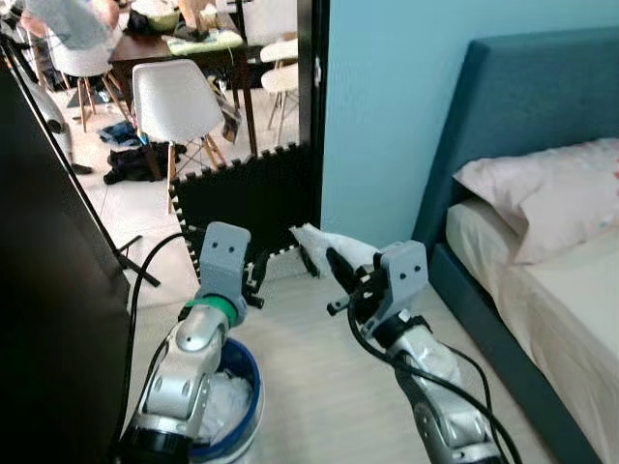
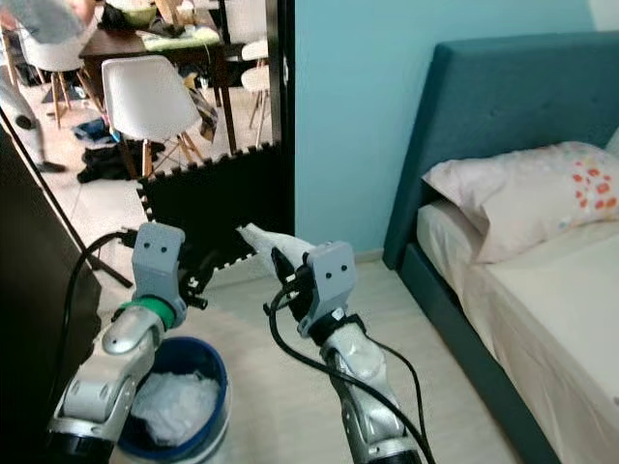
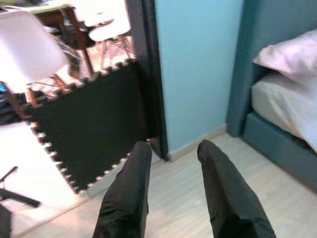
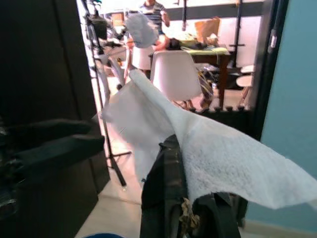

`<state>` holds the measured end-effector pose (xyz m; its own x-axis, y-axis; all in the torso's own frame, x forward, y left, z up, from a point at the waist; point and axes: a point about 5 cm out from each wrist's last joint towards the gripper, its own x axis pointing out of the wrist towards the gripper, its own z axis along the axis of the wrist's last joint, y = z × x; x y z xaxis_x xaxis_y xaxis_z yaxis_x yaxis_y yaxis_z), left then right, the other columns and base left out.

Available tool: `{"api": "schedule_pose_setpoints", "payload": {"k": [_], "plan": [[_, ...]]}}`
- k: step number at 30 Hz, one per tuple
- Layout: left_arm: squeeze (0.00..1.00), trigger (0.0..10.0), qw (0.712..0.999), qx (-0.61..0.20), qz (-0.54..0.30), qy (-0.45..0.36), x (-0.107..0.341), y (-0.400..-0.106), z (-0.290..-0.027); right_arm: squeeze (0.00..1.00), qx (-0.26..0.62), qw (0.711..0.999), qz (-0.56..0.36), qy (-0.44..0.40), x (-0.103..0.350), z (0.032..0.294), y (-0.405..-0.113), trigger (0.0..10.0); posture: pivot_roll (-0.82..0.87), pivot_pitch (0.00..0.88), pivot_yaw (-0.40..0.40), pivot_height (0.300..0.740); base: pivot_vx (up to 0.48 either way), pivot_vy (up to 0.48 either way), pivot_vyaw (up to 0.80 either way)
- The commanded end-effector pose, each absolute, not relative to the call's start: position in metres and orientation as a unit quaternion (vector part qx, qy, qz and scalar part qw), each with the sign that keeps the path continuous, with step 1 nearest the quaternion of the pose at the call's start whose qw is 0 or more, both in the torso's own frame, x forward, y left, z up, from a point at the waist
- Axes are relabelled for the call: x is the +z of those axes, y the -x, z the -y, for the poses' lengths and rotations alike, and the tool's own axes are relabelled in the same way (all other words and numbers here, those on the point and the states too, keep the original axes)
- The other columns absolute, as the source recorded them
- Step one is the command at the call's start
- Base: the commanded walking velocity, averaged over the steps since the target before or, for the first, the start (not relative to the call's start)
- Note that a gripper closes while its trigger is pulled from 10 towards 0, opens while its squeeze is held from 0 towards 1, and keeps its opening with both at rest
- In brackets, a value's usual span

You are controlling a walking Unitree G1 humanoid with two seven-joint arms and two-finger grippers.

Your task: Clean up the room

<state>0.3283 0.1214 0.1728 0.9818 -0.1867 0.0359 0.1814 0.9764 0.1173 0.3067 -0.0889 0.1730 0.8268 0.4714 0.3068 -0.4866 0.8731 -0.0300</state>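
Nearest, low on the left, stands a blue bin (image 1: 237, 401) on the floor (image 1: 319, 367), with white crumpled paper already in it. Over its rim hangs the left gripper (image 3: 171, 191), fingers spread and holding nothing. To the right, the right gripper (image 1: 334, 266) pinches a white tissue (image 1: 324, 242) between pressed-together fingers, up in the air near the black foam mat (image 1: 256, 198) at the doorway. Its long axis runs out from the fingers toward the doorway, free end pointing away and slightly left. To do this step well, I judge the right arm should swing left until the tissue hangs inside the bin's rim, then let go low, so the light sheet cannot drift onto the floor. Bed (image 1: 542, 290) lies far right.
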Motion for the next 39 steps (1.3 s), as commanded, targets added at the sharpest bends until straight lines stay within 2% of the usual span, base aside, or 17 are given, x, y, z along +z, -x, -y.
{"api": "schedule_pose_setpoints", "payload": {"k": [1, 21, 39], "plan": [[0.0, 10.0, 0.994, -0.086, 0.009, -0.062, 0.1657, -0.3278, -0.1246, 0.0, 0.256, 0.955, 0.145, -0.028, 0.168, 0.0859, -0.3051, 10.0, -0.12, 0.004, 0.083, 0.714, 0.0, 0.0, 0.66], [0.0, 10.0, 0.994, -0.079, 0.007, -0.068, 0.1654, -0.3289, -0.1255, 0.0, 0.257, 0.955, 0.145, -0.033, 0.1674, 0.085, -0.3046, 10.0, -0.12, 0.009, 0.085, 0.714, 0.0, 0.0, 0.66], [0.0, 10.0, 0.995, -0.063, -0.007, -0.078, 0.1612, -0.3325, -0.1264, 0.0, 0.227, 0.962, 0.14, -0.056, 0.1655, 0.0922, -0.3051, 10.0, -0.13, 0.023, 0.088, 0.714, 0.439, 0.0, 0.0]]}}
